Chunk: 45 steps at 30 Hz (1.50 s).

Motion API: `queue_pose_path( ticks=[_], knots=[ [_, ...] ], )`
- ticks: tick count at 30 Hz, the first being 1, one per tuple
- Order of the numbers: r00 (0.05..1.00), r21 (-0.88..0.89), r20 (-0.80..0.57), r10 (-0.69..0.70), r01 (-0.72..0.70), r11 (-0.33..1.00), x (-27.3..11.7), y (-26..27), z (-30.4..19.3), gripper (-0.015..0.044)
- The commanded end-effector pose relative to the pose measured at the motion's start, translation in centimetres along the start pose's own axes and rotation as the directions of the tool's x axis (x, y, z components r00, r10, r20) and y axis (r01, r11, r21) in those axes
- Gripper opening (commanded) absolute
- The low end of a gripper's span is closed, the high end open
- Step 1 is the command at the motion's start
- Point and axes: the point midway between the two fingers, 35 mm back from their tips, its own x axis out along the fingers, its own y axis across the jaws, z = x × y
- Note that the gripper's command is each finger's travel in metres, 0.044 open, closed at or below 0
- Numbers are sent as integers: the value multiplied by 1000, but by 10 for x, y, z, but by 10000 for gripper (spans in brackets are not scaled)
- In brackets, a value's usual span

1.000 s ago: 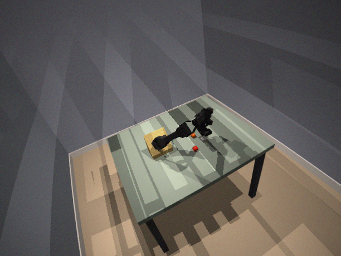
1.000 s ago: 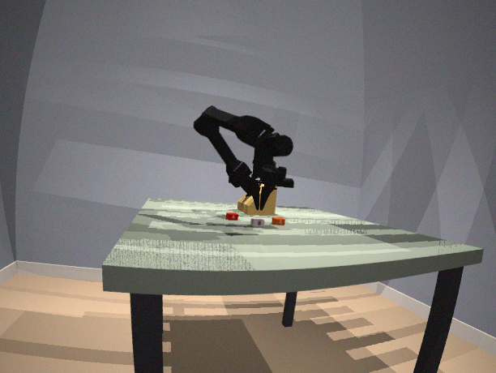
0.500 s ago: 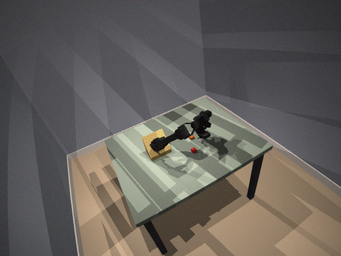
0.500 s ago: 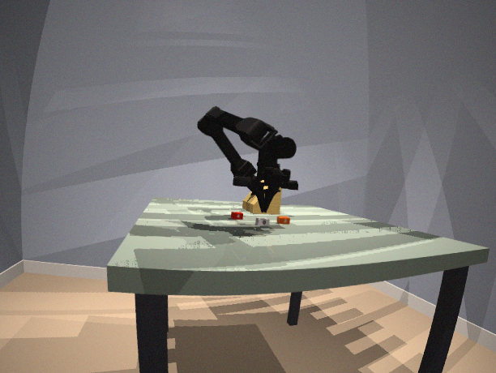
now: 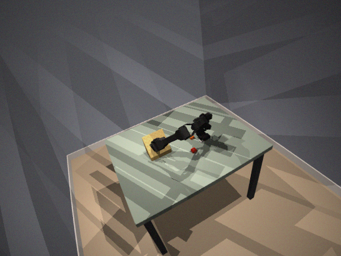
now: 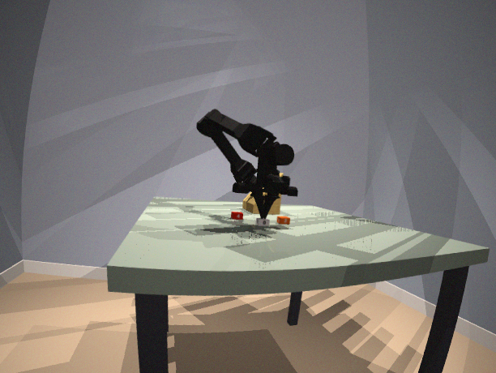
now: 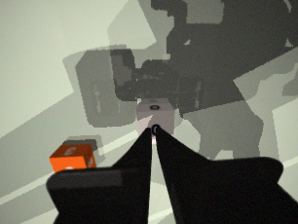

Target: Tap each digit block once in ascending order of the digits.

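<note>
A white block [image 7: 164, 117] [image 6: 262, 222] printed with 0 sits on the table, and my gripper [image 7: 153, 131] [image 6: 263, 216] [image 5: 203, 138] points straight down over it. The fingers are shut tip to tip at the block's top face, with nothing between them. An orange block [image 7: 73, 158] [image 6: 283, 220] [image 5: 192, 137] lies close beside the white one; its digit is too small to read. A red block [image 6: 237, 216] [image 5: 194, 150] lies on the white block's other side and is out of the wrist view. In the top view the gripper hides the white block.
The arm stands on a tan wooden base [image 5: 151, 139] [image 6: 249, 207] near the blocks. The grey-green table [image 5: 167, 189] [image 6: 203, 251] has dark legs, and its edges are far from the blocks.
</note>
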Motion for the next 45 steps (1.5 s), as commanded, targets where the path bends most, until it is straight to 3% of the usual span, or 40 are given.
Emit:
queue_pose_path(
  ticks=[1,5,10,17,24,29,35,40,45],
  knots=[
    [1000,-3,0,-5,5,1000,3,0,0,20],
    [1000,-3,0,-3,3,1000,-25,0,0,20],
    [1000,-3,0,-3,3,1000,-30,0,0,20],
    [1000,-4,-1,-1,1,1000,-108,1,0,20],
    [1000,-4,-1,0,0,1000,-108,4,-1,20],
    [1000,-5,-2,2,-2,1000,-108,75,-35,20],
    [1000,-5,-2,2,-2,1000,-105,78,-37,20],
    [1000,-4,-1,1,-1,1000,-37,78,-36,20],
    [1000,-4,-1,-1,1,1000,-27,78,-37,20]
  ],
)
